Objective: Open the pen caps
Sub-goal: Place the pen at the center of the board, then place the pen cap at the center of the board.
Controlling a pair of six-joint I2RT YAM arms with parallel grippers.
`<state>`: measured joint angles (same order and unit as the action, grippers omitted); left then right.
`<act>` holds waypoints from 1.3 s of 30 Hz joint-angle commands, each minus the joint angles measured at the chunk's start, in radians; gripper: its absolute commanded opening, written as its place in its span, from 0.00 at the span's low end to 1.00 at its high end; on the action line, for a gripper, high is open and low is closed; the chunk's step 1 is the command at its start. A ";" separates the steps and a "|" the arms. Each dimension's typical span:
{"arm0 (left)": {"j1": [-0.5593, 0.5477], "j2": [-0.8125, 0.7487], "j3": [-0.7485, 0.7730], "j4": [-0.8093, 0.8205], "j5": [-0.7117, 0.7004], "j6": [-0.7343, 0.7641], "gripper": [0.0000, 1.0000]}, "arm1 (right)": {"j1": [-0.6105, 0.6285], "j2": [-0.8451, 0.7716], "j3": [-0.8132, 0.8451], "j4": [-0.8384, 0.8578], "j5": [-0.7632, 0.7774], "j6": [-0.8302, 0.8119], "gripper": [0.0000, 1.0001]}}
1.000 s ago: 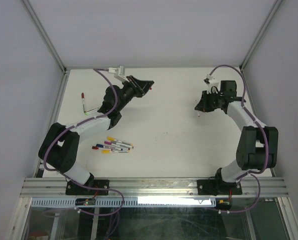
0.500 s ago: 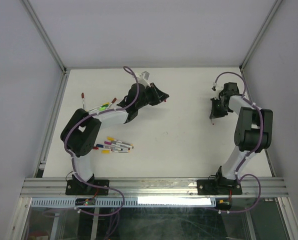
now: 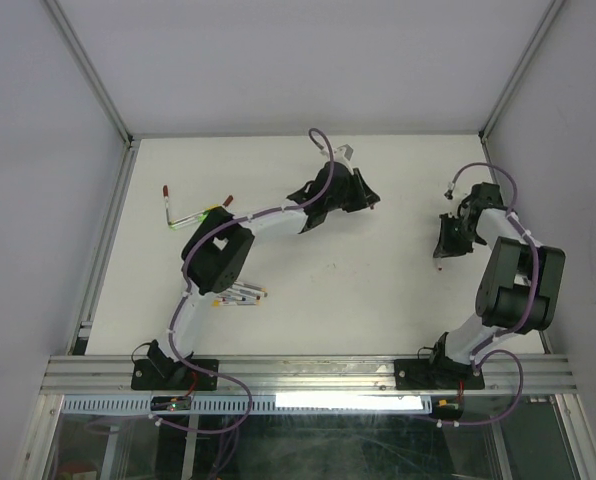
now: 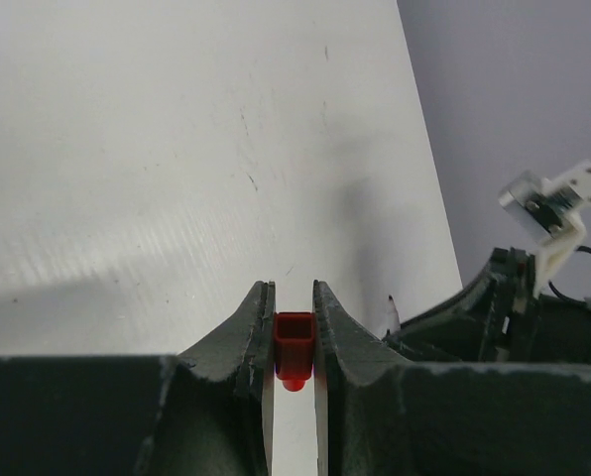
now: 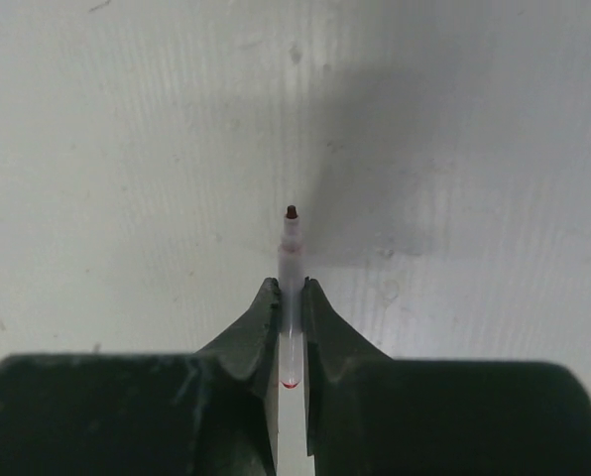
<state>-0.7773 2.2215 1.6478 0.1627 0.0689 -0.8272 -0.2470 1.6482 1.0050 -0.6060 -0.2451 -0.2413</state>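
1. The left arm stretches far forward and toward the right, with its elbow bent near the base.
2. The left gripper [image 4: 288, 297] pinches a red cap [image 4: 295, 342].
3. The right arm is folded upright, with its wrist turned inward.
4. The right gripper [image 5: 291, 293] clamps a pen [image 5: 291, 248].

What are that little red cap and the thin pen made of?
The red cap is probably moulded plastic: opaque, slightly glossy, with a crisp square hollow mouth. The pen is likely whitish plastic too; its smooth barrel looks pale and faintly see-through.
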 commanded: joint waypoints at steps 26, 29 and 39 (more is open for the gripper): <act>-0.075 0.161 0.240 0.032 0.012 -0.074 0.00 | 0.014 -0.056 -0.020 -0.068 -0.098 -0.046 0.37; -0.074 0.127 0.195 0.078 0.017 -0.073 0.00 | 0.012 -0.090 -0.012 -0.059 -0.112 -0.054 0.39; -0.071 0.050 0.064 0.159 -0.016 -0.073 0.00 | 0.025 -0.160 -0.028 -0.028 -0.220 -0.070 0.39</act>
<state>-0.8444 2.3745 1.7309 0.2359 0.0601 -0.8967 -0.2356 1.5253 0.9527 -0.6682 -0.4015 -0.2920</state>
